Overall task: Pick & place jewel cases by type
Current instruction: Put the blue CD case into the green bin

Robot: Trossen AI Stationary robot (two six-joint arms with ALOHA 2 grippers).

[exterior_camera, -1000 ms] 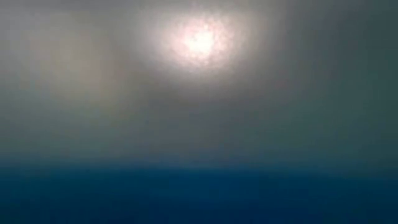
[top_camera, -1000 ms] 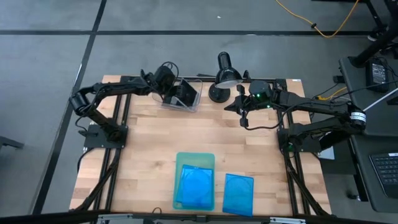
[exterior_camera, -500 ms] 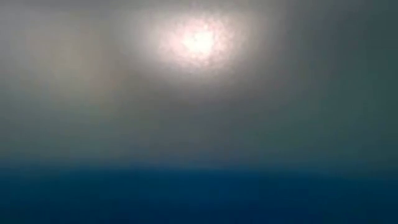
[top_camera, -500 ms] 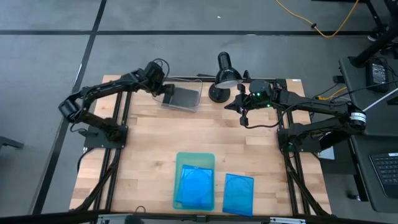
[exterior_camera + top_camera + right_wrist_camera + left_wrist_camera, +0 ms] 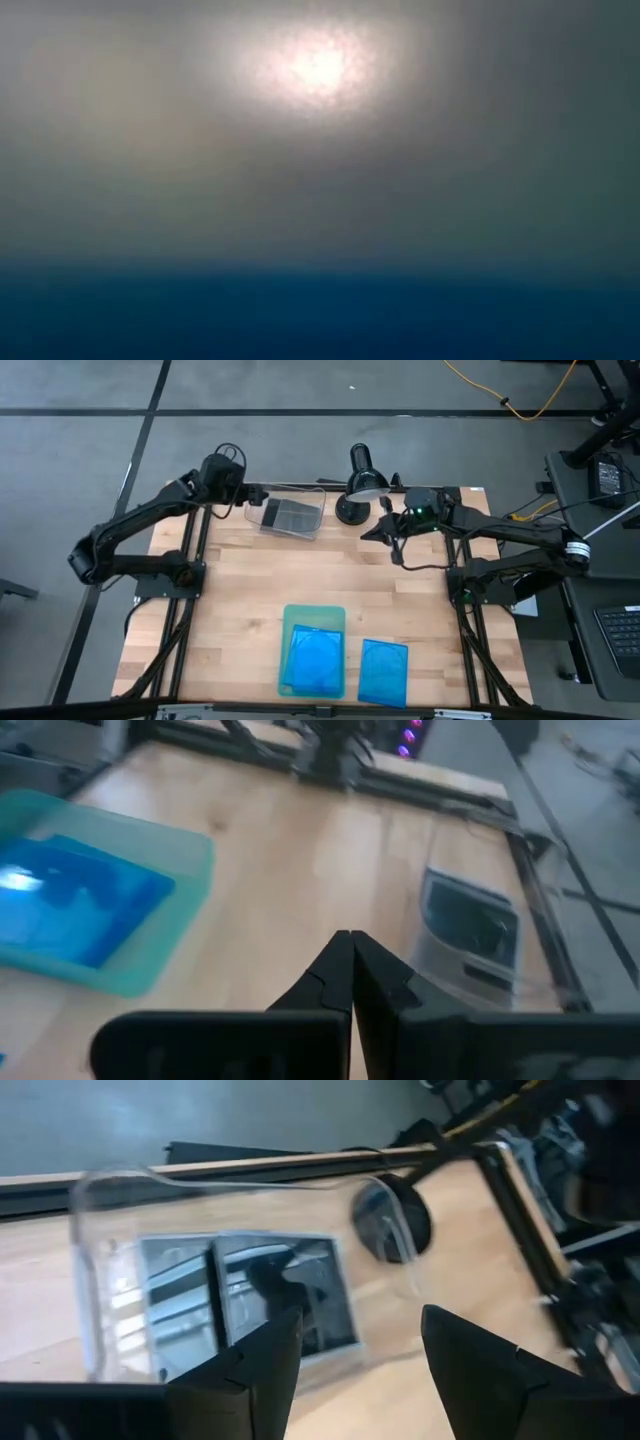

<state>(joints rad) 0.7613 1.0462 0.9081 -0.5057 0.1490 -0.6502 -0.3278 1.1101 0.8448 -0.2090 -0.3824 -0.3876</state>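
At the far left edge of the table the left gripper hangs just outside the clear bin, its two fingers spread wide with nothing between them; the wrist view looks past them into the bin, so I judge this arm is clear of a drop and free for another pick. Inside the bin lie the dark jewel cases, flat on its floor, which suits sorting: the smaller grey-to-black type is gathered in one walled container at the back of the table. How many lie there I cannot tell, as they overlap. Just right of the bin stands a black desk lamp, and right of that the right gripper hovers above bare wood near the back edge, its fingers pressed together on nothing, apparently waiting out of the way. At the front of the table, about mid-width, sits the pale-green tray with blue jewel cases lying in it, the second type kept well apart from the dark ones. Just beside the tray to its right, one more blue jewel case lies flat on the wood, not yet in the tray, and looks to be the piece left to place. The low view is blocked by something blue right against its lens and shows nothing usable.
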